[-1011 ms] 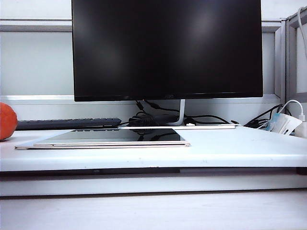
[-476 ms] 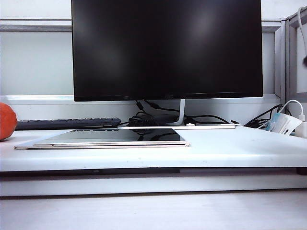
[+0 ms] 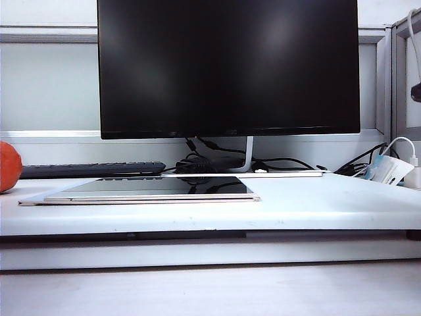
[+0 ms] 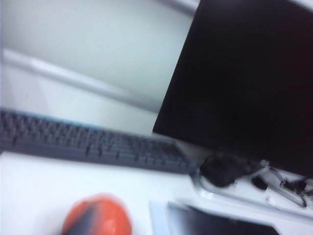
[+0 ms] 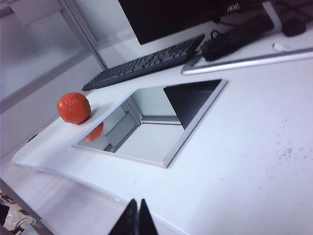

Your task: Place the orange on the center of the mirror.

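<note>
Right hand (image 5: 137,218), shut, hovered off the white worktop's (image 5: 254,147) front edge, its arm (image 3: 416,92) newly in view, while the blurred left hand (image 4: 80,226), open, though how far and whether still moving I cannot tell, faced the bumpy orange-red orange (image 5: 74,107), unmoved at the left end beside the flat gold-rimmed mirror (image 5: 151,122).

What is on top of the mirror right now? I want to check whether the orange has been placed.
Nothing lies on the mirror; it only shows reflections. The orange sits on the desk beside it.
</note>
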Action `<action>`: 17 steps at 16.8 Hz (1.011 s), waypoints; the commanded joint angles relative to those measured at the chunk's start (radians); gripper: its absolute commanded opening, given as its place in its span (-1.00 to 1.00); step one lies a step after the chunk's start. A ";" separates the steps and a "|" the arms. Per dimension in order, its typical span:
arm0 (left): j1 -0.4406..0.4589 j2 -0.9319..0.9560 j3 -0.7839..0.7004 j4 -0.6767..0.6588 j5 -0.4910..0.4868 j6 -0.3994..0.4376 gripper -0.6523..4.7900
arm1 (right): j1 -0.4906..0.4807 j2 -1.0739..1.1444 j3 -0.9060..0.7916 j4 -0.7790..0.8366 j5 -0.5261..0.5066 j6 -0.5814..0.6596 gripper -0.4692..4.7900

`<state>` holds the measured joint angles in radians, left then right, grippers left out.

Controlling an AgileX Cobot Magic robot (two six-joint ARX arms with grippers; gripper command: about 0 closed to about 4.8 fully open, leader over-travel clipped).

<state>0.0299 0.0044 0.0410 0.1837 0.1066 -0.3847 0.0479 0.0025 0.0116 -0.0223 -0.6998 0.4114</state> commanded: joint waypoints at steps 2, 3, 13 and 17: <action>0.001 0.045 0.113 0.045 0.043 0.261 1.00 | -0.001 0.000 -0.007 0.019 0.019 0.004 -0.82; 0.002 0.101 0.119 0.083 0.044 0.278 1.00 | -0.001 0.000 -0.007 0.019 0.022 0.003 -0.82; 0.001 1.260 0.290 0.649 0.123 0.245 1.00 | -0.002 0.000 -0.007 0.020 0.027 0.004 -0.82; 0.001 1.338 0.305 0.589 0.122 0.238 1.00 | -0.002 0.000 -0.007 0.021 0.027 0.004 -0.82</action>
<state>0.0303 1.3403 0.3431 0.8005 0.2237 -0.1436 0.0460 0.0029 0.0116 -0.0189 -0.6739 0.4118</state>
